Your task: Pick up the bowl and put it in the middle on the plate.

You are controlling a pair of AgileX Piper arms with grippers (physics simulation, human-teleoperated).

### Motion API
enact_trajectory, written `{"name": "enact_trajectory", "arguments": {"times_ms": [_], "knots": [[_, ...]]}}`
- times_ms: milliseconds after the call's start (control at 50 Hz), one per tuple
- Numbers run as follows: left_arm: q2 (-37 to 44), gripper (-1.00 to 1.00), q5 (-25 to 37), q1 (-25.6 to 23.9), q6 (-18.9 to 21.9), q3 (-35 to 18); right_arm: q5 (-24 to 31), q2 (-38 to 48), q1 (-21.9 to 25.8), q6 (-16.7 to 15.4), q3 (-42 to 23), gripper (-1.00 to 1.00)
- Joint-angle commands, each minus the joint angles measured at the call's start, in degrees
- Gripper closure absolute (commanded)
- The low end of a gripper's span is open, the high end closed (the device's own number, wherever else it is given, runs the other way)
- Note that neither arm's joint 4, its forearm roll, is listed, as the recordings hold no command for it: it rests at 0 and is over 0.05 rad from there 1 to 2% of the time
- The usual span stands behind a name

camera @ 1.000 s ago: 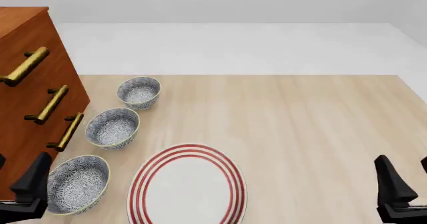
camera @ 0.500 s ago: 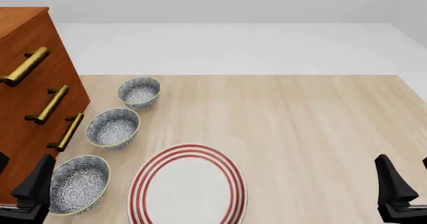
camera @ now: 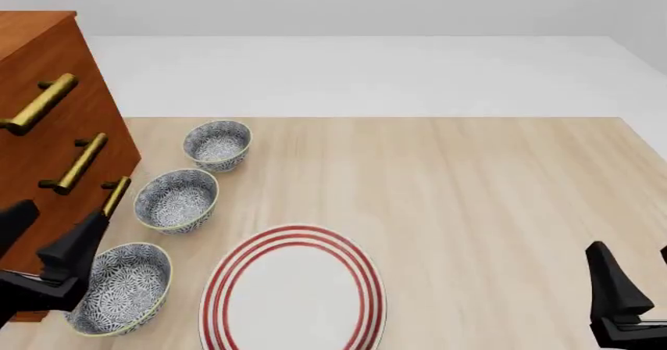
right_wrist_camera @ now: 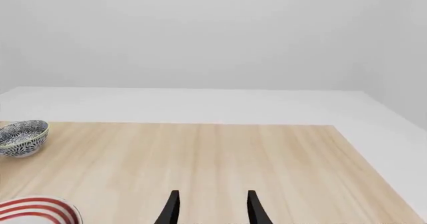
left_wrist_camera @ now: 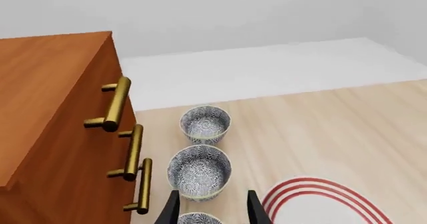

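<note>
Blue-patterned round bowl (camera: 120, 287) probably nearest: lower spread-open left hand (left_wrist_camera: 211, 213) squarely over rim, then pinch.

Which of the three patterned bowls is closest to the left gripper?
The nearest bowl, beside the plate; the left gripper hangs over its rim.

Setting: a simulated, home-like dining scene, rendered rather than photographed. Evidence: a light wood-grain desk (camera: 469, 194) stands on a plain white floor against bare, featureless grey-white walls. A reddish-brown wooden cabinet (camera: 47, 131) with brass bar handles (camera: 78, 164) stands at the desk's left edge. Tableware is laid out: three patterned bowls (camera: 177, 200) and a red-ringed plate (camera: 294, 291).
</note>
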Motion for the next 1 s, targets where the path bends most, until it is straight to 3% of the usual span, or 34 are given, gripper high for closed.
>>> {"name": "enact_trajectory", "arguments": {"times_ms": [20, 60, 120, 180, 240, 280, 320, 400, 460, 520, 560, 660, 720, 780, 860, 900, 980, 1000], "knots": [[10.8, -1.0, -0.8, -3.2, 4.2, -5.4, 0.1, 0.0, 0.0, 0.3, 0.1, -1.0], [15.8, -1.0, -3.0, -1.5, 7.0, -5.9, 0.0, -0.3, 0.1, -0.8, -0.2, -1.0], [19.0, -1.0, -3.4, -3.3, 7.4, -7.9, 0.3, 0.3, -0.1, 0.9, 0.0, -1.0], [22.8, -1.0, -4.1, -4.5, 8.9, -9.0, -0.1, -0.3, 0.1, -0.8, -0.1, -1.0], [25.5, -1.0, -4.2, -3.9, 9.8, -10.7, 0.4, 0.2, -0.1, 0.9, -0.1, -1.0], [28.8, -1.0, -3.5, -5.5, 7.7, -12.1, 0.1, 0.0, -0.1, 0.3, 0.0, -1.0], [30.5, -1.0, -3.1, -6.5, 8.1, -12.8, -0.1, -0.3, 0.1, -0.8, -0.1, -1.0], [34.2, -1.0, -3.3, -7.6, 10.2, -13.7, 0.3, 0.1, -0.1, 0.6, -0.1, -1.0], [36.3, -1.0, -2.8, -9.8, 12.5, -14.3, -0.2, -0.2, 0.0, -0.6, 0.1, -1.0], [37.2, -1.0, -1.2, -9.8, 11.2, -16.5, 0.1, 0.2, -0.1, 0.7, 0.1, -1.0], [38.2, -1.0, -1.0, -9.2, 11.4, -17.4, 0.0, -0.2, 0.0, -0.2, 0.0, -1.0], [41.8, -1.0, -1.2, -10.4, 12.9, -17.4, 0.2, 0.3, -0.1, 0.8, 0.0, -1.0], [43.5, -1.0, -2.0, -9.9, 13.4, -17.2, -0.1, -0.3, 0.1, -0.7, 0.0, -1.0], [45.0, -1.0, -2.3, -9.7, 13.4, -17.4, 0.2, 0.1, -0.1, 0.6, 0.1, -1.0], [47.5, -1.0, -3.4, -10.2, 12.6, -17.6, 0.0, -0.2, 0.0, -0.4, 0.0, -1.0], [49.0, -1.0, -3.7, -9.5, 15.2, -17.4, 0.5, 0.0, -0.1, 0.6, -0.1, -1.0], [49.9, -1.0, -3.1, -8.3, 15.5, -18.7, 0.0, -0.2, 0.0, -0.6, -0.1, -1.0], [50.5, -1.0, -3.7, -7.7, 17.1, -18.5, 0.2, -0.2, 0.0, -0.3, -0.1, -1.0]]}}
